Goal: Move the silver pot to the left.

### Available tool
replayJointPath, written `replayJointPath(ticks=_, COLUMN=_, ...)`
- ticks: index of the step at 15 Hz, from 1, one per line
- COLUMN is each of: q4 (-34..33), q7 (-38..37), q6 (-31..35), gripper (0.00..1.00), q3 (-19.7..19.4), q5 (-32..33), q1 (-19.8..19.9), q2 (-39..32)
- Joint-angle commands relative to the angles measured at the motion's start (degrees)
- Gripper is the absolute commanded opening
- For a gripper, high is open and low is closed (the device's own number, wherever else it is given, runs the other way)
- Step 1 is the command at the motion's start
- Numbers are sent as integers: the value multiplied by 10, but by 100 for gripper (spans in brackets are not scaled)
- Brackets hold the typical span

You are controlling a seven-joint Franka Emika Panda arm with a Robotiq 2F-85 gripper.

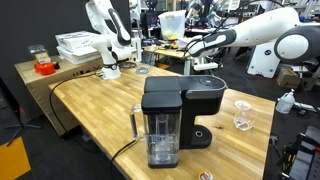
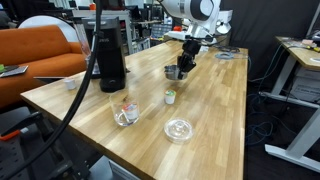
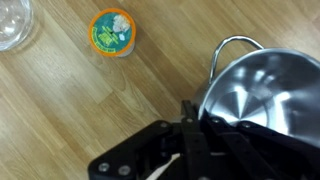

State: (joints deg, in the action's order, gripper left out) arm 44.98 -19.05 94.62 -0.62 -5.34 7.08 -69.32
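The silver pot (image 3: 265,95) fills the right of the wrist view, shiny and empty, with a thin wire handle at its top rim. My gripper (image 3: 195,120) is at the pot's left rim, its black fingers closed together on the rim. In an exterior view the gripper (image 2: 184,66) comes down onto the pot (image 2: 174,72) at the far middle of the wooden table (image 2: 210,110). In an exterior view the arm's gripper (image 1: 192,62) is behind the coffee machine and the pot is hidden.
A small orange and green cup (image 3: 111,31) stands to the pot's left, also in an exterior view (image 2: 170,97). A clear glass (image 2: 125,113) and a clear lid (image 2: 179,129) lie nearer. A black coffee machine (image 2: 108,55) stands on the table.
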Motion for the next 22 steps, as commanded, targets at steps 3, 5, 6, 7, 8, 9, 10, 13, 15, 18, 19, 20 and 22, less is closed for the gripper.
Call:
replayJointPath(ticks=3, q4=62, q7=28, q6=5, gripper=1, q3=7, q5=-4, q1=6, q2=47)
replayJointPath(ticks=5, q4=72, q7=29, q6=3, gripper=1, q3=7, q5=-5, q1=7, q2=55)
replayJointPath(ticks=6, q4=79, q7=26, q6=-1, gripper=1, q3=7, q5=-6, q1=7, q2=61)
replayJointPath(ticks=7, q4=89, q7=24, q6=-4, gripper=1, q3=7, q5=-7, q1=7, q2=69)
replayJointPath(ticks=8, q4=96, q7=21, q6=-6, gripper=1, q3=6, q5=-8, q1=7, q2=75)
replayJointPath(ticks=9, q4=105, q7=19, q6=-10, gripper=1, q3=7, q5=-10, q1=8, q2=82)
replayJointPath(ticks=10, q4=116, q7=16, q6=-14, gripper=1, q3=9, q5=-14, q1=10, q2=91)
replayJointPath(ticks=13, q4=143, q7=12, q6=-15, gripper=1, q3=9, q5=-22, q1=13, q2=112)
replayJointPath(ticks=15, q4=160, q7=13, q6=-13, gripper=1, q3=8, q5=-22, q1=13, q2=123)
replayJointPath(ticks=18, q4=128, q7=19, q6=-20, gripper=5, q3=-10, q5=-19, q1=1, q2=99)
replayJointPath(ticks=19, q4=134, q7=19, q6=-20, gripper=5, q3=-10, q5=-19, q1=0, q2=103)
replayJointPath(ticks=20, q4=137, q7=19, q6=-19, gripper=5, q3=-10, q5=-19, q1=0, q2=104)
replayJointPath(ticks=22, q4=138, q7=19, q6=-19, gripper=5, q3=-10, q5=-19, q1=0, q2=104)
